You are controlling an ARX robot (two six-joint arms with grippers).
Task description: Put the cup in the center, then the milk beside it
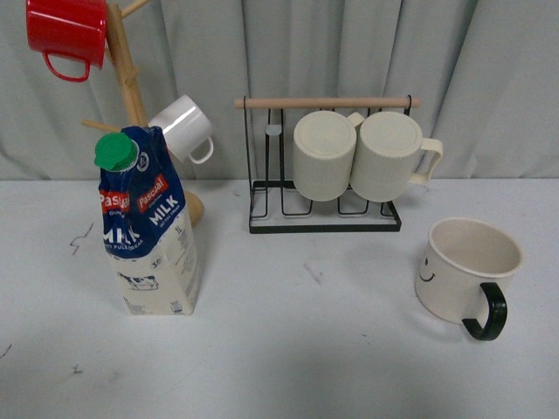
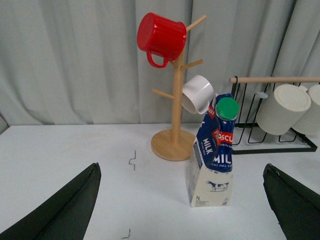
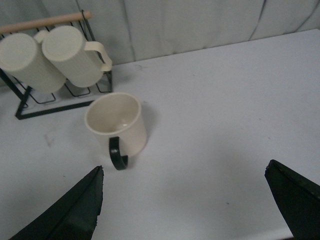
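Open table (image 1: 306, 349) lies between milk (image 1: 144, 231) and cup (image 1: 467, 271).

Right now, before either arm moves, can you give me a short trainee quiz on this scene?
1. True or false: the cup already sits at the centre of the table.
2. Where is the milk?
A. Standing on the table, left of the wire rack
B. Lying on its side next to the cup
C. Inside the wire rack
3. How many ribbed mugs hang on the wire rack?

Key: 1 false, it stands off to the right, in front of the rack's right end; 2 A; 3 two.
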